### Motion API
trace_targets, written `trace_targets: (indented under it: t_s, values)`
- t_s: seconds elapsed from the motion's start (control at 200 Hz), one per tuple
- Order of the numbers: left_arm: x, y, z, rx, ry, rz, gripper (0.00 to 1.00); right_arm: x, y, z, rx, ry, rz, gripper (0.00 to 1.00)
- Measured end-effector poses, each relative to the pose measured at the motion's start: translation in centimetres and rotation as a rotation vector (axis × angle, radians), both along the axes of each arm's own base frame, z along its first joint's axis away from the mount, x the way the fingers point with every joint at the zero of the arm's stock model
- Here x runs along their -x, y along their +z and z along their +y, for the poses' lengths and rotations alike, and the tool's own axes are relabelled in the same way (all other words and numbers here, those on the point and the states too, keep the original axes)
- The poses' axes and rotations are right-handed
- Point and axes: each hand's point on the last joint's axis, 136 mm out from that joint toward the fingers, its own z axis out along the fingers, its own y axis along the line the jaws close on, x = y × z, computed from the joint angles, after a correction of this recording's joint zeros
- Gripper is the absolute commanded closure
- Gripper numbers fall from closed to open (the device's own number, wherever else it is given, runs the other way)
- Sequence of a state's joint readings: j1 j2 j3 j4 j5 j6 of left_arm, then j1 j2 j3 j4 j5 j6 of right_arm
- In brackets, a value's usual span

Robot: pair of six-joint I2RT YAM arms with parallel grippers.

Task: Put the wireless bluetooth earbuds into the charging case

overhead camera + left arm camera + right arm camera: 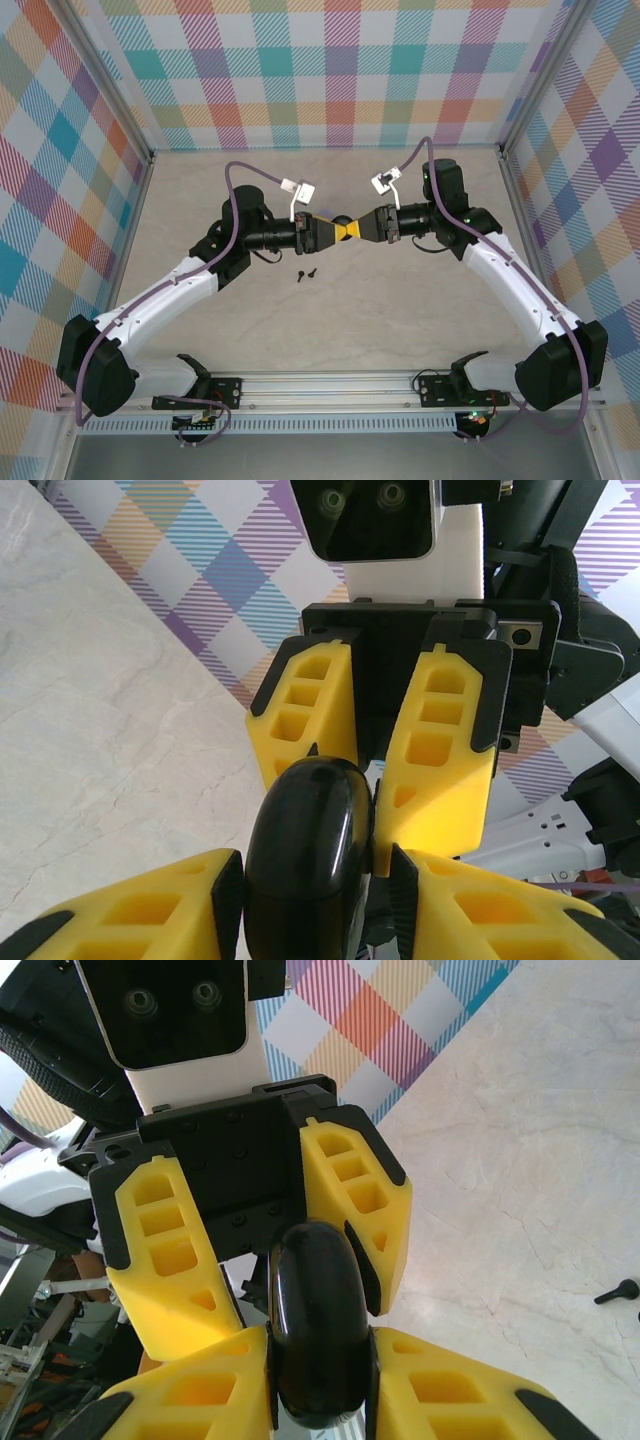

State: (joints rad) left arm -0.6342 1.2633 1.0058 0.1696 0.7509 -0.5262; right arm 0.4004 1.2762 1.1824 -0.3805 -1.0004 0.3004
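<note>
The case (305, 865) between my fingertips is glossy black plastic, smooth enough to carry bright highlights along its rounded edge. My fingers (440, 750) are matt yellow plastic with moulded pockets, faced with dull black pads (360, 1260). Behind them the mounts (400, 650) are matt black and the housing (455, 560) is smooth white plastic. Under my fingers the table (110, 730) looks like pale marbled stone, smooth with a low sheen. The earbud (615, 1293) below my right fingers is matt black. The wall (200, 570) beyond is matt printed plaid; cloth or paper, I cannot tell.
</note>
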Motion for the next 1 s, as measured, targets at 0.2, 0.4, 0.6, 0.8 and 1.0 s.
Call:
trace_targets:
  t_s: [0.2, 0.4, 0.6, 0.8, 1.0]
  values:
    - [0.04, -0.18, 0.02, -0.007, -0.001, 0.008, 0.62, -0.06, -0.05, -0.02, 0.006, -0.005, 0.000, 0.73]
    - [0.07, -0.30, 0.03, -0.011, -0.002, 0.011, 0.70, -0.07, -0.08, -0.03, 0.008, -0.008, 0.001, 0.72]
    - [0.26, -0.42, 0.07, -0.017, -0.012, 0.023, 0.83, 0.07, -0.17, -0.08, 0.011, -0.002, 0.003, 0.71]
    - [0.31, -0.39, 0.06, -0.018, -0.016, 0.016, 0.88, 0.25, -0.07, -0.02, 0.028, -0.002, -0.001, 0.60]
    - [-0.21, -0.82, 0.28, -0.060, 0.015, -0.016, 0.89, 0.05, 0.05, 0.18, 0.067, -0.031, -0.023, 0.46]
